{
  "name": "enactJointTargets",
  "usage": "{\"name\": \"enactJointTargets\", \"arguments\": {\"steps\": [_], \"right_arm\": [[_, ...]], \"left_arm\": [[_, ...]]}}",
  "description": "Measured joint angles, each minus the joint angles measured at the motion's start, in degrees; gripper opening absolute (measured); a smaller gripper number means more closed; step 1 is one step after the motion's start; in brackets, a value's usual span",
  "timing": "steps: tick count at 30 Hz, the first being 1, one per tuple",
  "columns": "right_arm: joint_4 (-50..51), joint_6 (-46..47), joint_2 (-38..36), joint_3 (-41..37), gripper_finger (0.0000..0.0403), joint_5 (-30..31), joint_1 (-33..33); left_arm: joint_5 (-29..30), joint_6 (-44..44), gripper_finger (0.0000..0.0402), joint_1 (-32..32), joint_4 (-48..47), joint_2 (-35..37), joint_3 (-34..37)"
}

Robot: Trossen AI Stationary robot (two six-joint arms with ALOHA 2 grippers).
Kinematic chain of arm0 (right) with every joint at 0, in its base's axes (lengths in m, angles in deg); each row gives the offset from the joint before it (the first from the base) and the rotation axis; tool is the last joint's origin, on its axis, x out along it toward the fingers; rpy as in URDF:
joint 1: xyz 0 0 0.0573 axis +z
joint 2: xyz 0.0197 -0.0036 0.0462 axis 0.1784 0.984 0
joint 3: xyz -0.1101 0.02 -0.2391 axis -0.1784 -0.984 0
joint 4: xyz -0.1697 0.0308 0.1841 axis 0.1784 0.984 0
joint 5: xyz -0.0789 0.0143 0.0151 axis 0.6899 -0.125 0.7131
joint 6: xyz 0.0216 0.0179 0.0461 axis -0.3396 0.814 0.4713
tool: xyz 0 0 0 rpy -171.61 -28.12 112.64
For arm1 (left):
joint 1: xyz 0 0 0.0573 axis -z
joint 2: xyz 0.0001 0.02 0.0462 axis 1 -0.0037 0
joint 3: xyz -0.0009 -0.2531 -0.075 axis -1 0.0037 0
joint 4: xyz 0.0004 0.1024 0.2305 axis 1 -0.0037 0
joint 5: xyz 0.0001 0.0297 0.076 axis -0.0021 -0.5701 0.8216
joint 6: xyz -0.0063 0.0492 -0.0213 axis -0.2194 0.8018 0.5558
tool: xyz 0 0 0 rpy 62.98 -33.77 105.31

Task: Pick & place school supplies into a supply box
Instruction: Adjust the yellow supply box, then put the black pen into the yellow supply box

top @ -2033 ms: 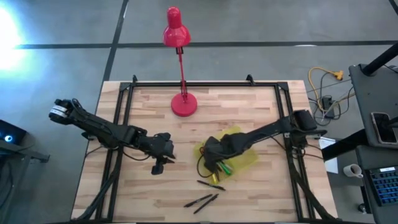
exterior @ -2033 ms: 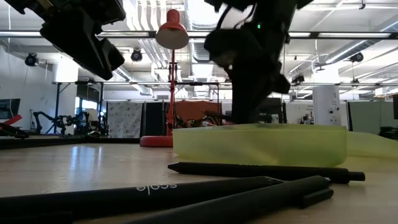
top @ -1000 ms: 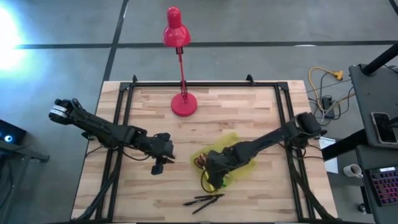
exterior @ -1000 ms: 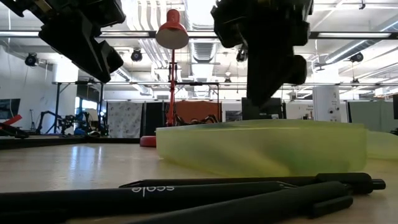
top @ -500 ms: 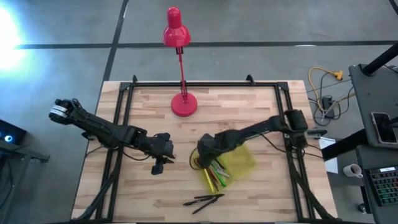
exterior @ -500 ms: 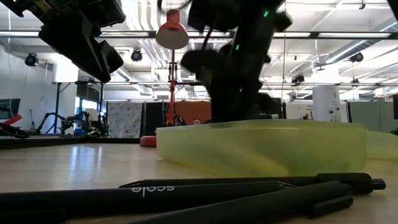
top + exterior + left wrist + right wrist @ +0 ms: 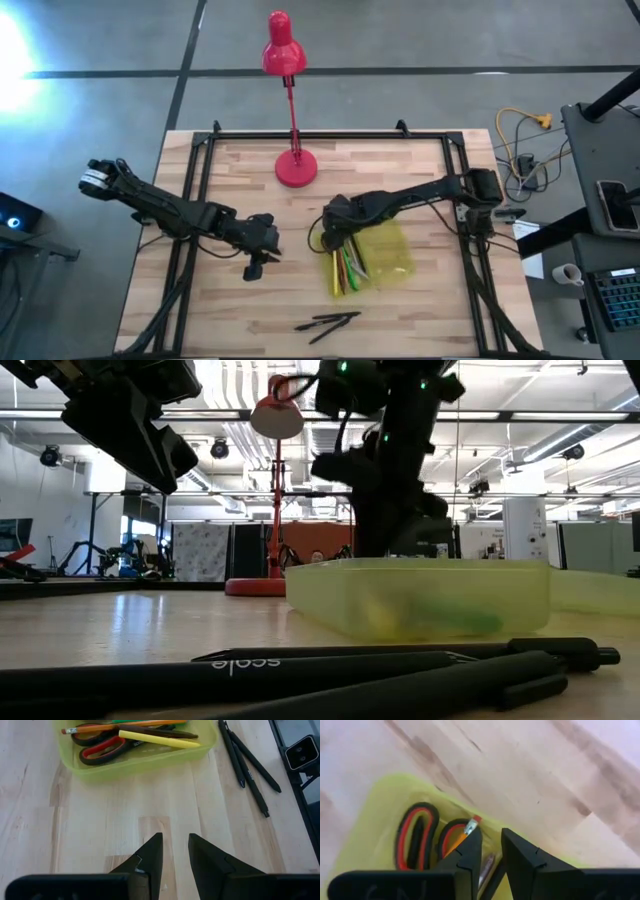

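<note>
The supply box [image 7: 375, 258] lies on the surface [image 7: 230, 180] below the red lamp [image 7: 290, 110], its long axis running away from the lamp base toward the loose black pens [image 7: 330, 324]. The scissors [image 7: 100, 750] and yellow pencil [image 7: 159, 739] lie lengthwise inside it. The right gripper [image 7: 333, 225] hovers over the box's lamp-side end, fingers slightly apart, gripping nothing. The left gripper [image 7: 262, 247] waits beside the box, narrowly parted.
</note>
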Motion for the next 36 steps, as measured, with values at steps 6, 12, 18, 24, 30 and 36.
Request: {"name": "enactJointTargets", "arguments": {"steps": [6, 12, 18, 24, 30, 36], "right_arm": [[0.9, -7.2, -6.3, 0.0, 0.0068, -0.3, 4.6], [1.2, -10.6, -9.0, 0.0, 0.0068, -4.1, 16.4], [-3.1, -1.9, -6.0, 0.6, 0.0081, -6.8, 26.2], [-2.4, 3.7, -0.6, 4.2, 0.0094, -6.6, 30.2], [-1.8, -2.3, 6.9, 8.3, 0.0087, -6.6, 32.5], [4.8, -5.1, 13.5, 14.1, 0.0096, -3.6, 32.9]], "left_arm": [[0.0, 0.0, 0.0077, 0.0, 0.0, 0.0, 0.0], [0.0, 0.0, 0.0077, 0.0, 0.0, 0.0, 0.0], [0.0, 1.1, 0.0077, 0.0, 0.0, 0.0, 0.5], [0.0, 1.1, 0.0077, 0.0, 0.0, 0.0, 0.7], [0.0, 1.1, 0.0077, 0.0, 0.0, 0.0, 0.7], [-0.1, 1.1, 0.0077, 0.0, 0.0, 0.0, 0.7]]}}
